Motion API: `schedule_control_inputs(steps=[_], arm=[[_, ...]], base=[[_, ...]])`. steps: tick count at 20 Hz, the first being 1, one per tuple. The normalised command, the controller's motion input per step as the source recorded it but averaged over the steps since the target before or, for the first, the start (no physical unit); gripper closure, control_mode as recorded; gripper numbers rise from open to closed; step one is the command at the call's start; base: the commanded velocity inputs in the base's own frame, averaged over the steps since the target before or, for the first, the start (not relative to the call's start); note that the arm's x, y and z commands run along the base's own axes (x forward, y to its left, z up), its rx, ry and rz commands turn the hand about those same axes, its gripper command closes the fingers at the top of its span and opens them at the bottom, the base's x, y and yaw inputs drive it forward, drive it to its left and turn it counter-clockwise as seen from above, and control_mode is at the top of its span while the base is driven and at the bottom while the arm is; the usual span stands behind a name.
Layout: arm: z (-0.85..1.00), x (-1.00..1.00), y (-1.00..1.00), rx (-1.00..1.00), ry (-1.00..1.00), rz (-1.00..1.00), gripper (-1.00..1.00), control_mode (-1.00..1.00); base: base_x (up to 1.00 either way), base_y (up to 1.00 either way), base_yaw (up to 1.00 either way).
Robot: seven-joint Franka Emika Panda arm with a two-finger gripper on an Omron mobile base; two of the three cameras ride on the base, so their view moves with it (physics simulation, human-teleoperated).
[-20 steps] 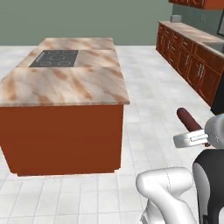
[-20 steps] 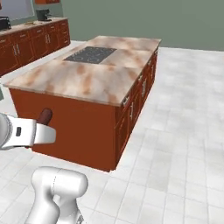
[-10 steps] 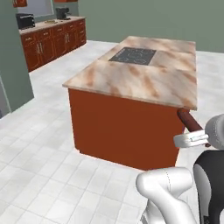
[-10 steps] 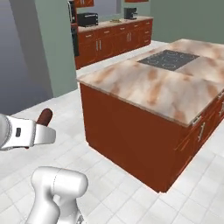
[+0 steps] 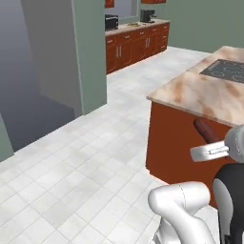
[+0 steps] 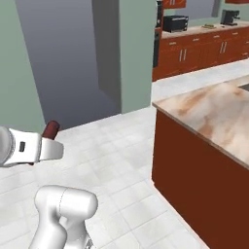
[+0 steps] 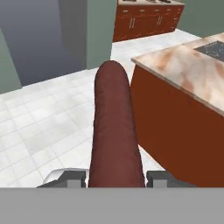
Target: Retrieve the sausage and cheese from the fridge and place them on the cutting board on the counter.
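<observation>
The gripper [image 7: 114, 179] is clamped on the sausage [image 7: 114, 131], one dark fingertip showing on each side of the link's near end in the hand view, with the dark red-brown link running straight out from between them, its rounded far end uppermost in that view. In the left base view the sausage [image 5: 206, 129] juts up and to the left from the white hand at the right edge, in front of the island's cabinet side; in the right base view only its rounded tip [image 6: 50, 129] rises above the white hand at the left edge, held well above the pale tiled floor [image 5: 81, 176]. Just beyond the arm stands the island counter [image 6: 214, 121], a marbled beige-and-tan stone top over reddish-brown cabinet sides, its end side facing the robot. A dark cooktop [image 5: 226, 70] is set into the island top farther back. To the left, past the open stretch of floor, a grey-green wall column [image 5: 89, 52] stands beside a tall grey recess [image 5: 28, 71]. Farthest off, along the back wall, runs another counter [image 5: 136, 27] over reddish-brown cabinets with silver handles; on it sit a dark microwave-like appliance [image 6: 175, 23] and a dark coffee machine [image 5: 147, 15], with something small and flat between them that is too small to tell.
</observation>
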Motion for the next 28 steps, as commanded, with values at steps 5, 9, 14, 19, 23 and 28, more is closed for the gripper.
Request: schedule_control_inputs(steps=[5, 9, 14, 19, 23, 28], arm=[[0.0, 0.0, 0.0, 0.0, 0.0, 0.0, 1.0, 1.0], [0.0, 0.0, 0.0, 0.0, 0.0, 0.0, 1.0, 1.0], [0.0, 0.0, 0.0, 0.0, 0.0, 0.0, 1.0, 1.0], [0.0, 0.0, 0.0, 0.0, 0.0, 0.0, 1.0, 1.0], [0.0, 0.0, 0.0, 0.0, 0.0, 0.0, 1.0, 1.0], [0.0, 0.0, 0.0, 0.0, 0.0, 0.0, 1.0, 1.0]], base=[[1.0, 0.16, 0.19], [1.0, 0.0, -0.04], [1.0, 0.46, -0.39], [1.0, 0.84, -0.57], [1.0, 0.96, -0.49], [0.98, 1.0, -0.4]])
